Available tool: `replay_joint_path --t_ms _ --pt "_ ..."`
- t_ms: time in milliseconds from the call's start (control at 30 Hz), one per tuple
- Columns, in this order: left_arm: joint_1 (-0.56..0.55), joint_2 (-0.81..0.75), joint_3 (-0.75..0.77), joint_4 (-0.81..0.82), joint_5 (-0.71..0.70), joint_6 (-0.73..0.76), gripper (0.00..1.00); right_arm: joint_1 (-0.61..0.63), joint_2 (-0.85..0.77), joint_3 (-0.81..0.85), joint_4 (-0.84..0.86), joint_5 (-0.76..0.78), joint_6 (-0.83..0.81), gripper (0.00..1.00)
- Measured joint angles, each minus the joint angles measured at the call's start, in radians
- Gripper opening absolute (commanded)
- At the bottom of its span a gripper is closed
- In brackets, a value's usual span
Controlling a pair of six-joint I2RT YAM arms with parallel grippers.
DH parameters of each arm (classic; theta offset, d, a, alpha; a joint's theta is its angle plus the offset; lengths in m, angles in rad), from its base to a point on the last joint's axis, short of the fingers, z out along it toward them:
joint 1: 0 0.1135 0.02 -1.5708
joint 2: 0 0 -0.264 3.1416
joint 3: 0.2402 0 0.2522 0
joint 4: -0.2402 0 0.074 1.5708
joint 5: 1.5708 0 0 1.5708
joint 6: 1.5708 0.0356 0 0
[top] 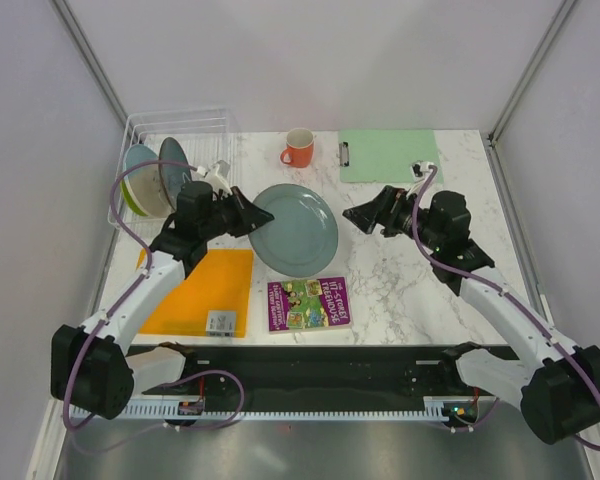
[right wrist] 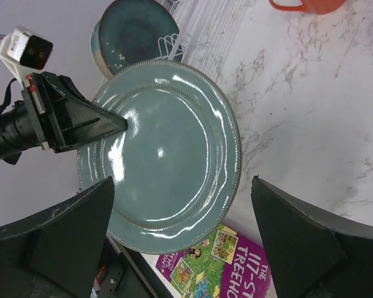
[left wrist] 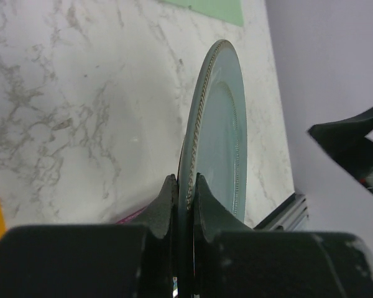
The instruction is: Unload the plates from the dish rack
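My left gripper (top: pixel 248 214) is shut on the rim of the grey-green plate (top: pixel 298 230) and holds it over the table's middle, just right of the dish rack (top: pixel 195 125). In the left wrist view the plate (left wrist: pixel 222 124) is edge-on between my fingers (left wrist: pixel 166 202). My right gripper (top: pixel 365 216) is open and empty, right of the plate and facing it; its view shows the plate (right wrist: pixel 168 149) and my left gripper (right wrist: pixel 121 123). The dark teal plate (top: pixel 173 160) and the cream-and-blue plate (top: pixel 143 182) stand in the rack. The lime plate is partly hidden.
An orange mug (top: pixel 299 148) and a green clipboard (top: pixel 385 155) lie at the back. A purple book (top: pixel 308 303) lies near the front under the plate's edge. An orange mat (top: pixel 205 292) with a small card lies front left.
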Motion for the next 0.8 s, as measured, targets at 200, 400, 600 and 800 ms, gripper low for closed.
replay_joint_path --t_ms 200,400,600,800 --pt "-0.01 -0.012 -0.023 0.212 0.064 -0.101 0.02 0.034 0.064 -0.054 0.073 -0.005 0.046 0.98" --pt "-0.024 -0.024 -0.06 0.32 0.104 -0.153 0.02 0.039 0.114 -0.064 0.141 -0.026 0.074 0.93" --pt "-0.036 -0.024 -0.133 0.389 0.125 -0.191 0.02 0.039 0.192 -0.065 0.276 -0.105 0.142 0.56" --pt "-0.026 -0.018 -0.177 0.459 0.157 -0.227 0.03 0.02 0.264 -0.087 0.403 -0.184 0.285 0.0"
